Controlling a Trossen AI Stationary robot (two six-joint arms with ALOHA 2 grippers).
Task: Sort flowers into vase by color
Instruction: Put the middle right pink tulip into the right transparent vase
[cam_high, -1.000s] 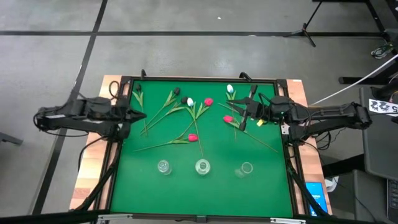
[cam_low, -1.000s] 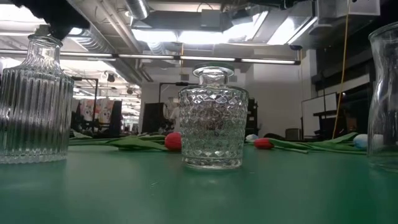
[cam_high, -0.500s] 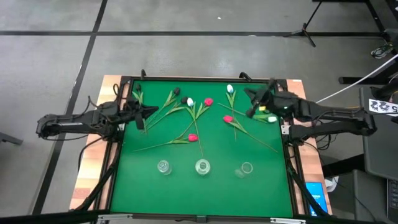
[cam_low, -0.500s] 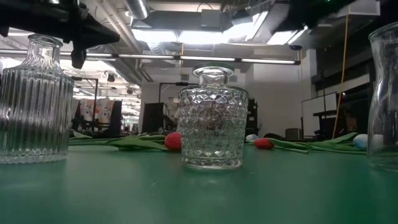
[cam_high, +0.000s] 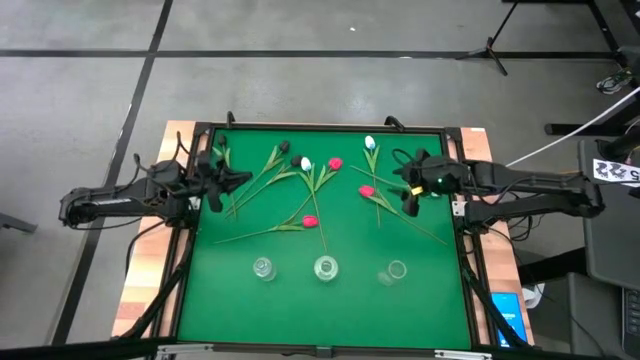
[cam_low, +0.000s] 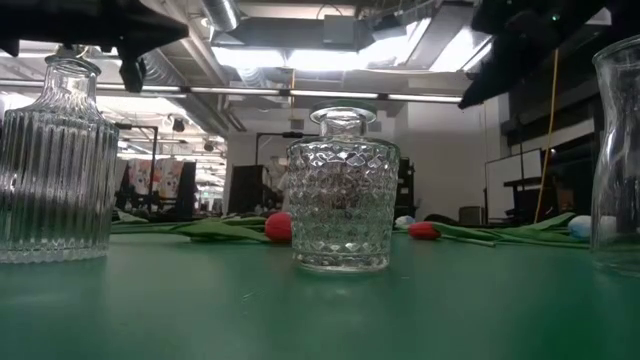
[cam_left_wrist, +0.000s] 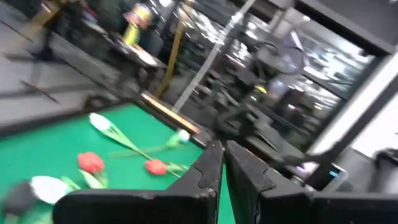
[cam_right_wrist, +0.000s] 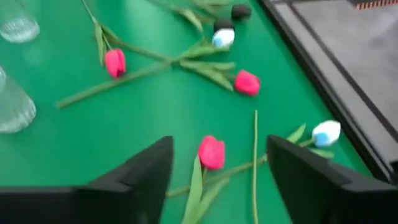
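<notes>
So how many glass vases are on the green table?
3, in a row along the near side: the left vase, the middle vase and the right vase. No flower is in any of them yet.

Tulips (cam_high: 310, 221) flat on green felt — scattered

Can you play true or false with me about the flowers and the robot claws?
1. All three vases are empty. True.
2. The right claw is open above a red tulip. True.
3. The left claw is holding a tulip. False: it is shut on nothing.
4. Every tulip is red. False: there are white and black ones too.
5. The tulips lie on a green mat. True.
</notes>
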